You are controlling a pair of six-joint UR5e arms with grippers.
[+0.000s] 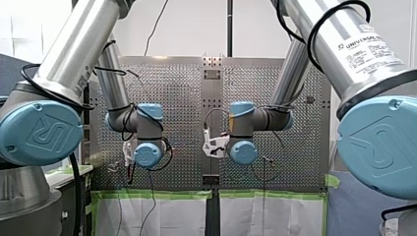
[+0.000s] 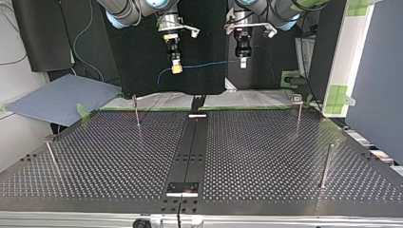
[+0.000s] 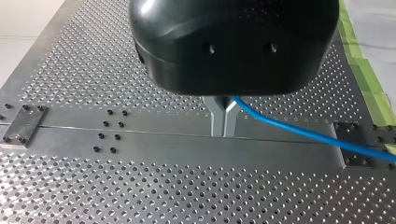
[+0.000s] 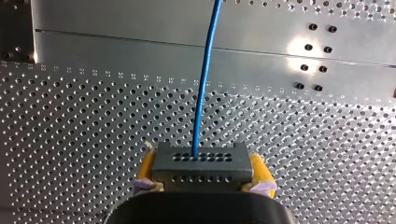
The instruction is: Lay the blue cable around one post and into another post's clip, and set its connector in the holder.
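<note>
Gripping a dark grey connector (image 4: pixel 201 163) in my right claw (image 4: pixel 201 179), squeezed between yellow pads (image 4: pixel 261 175) at its two short ends. Holding it clear above the perforated desk (image 4: pixel 93 116), with the blue cable (image 4: pixel 205 84) leaving its holed face and heading off over the desk's plain middle strip (image 4: pixel 140 46). Pinching that same cable farther along in my left claw (image 3: pixel 223 119), with metal fingers (image 3: pixel 217 119) shut tight on it, likewise well above the desk. In the top view, carrying the cable almost level from claw to claw, high over the desk's far edge. Touching neither the slim post (image 2: pixel 136 113) nor the headed post (image 2: pixel 298 113), both upright just inside that far edge, nor the tall post (image 2: pixel 326 164) by the side edge at that view's right. Well apart, too, from the small plate (image 2: pixel 182 188) on the middle strip at the desk's near edge.
</note>
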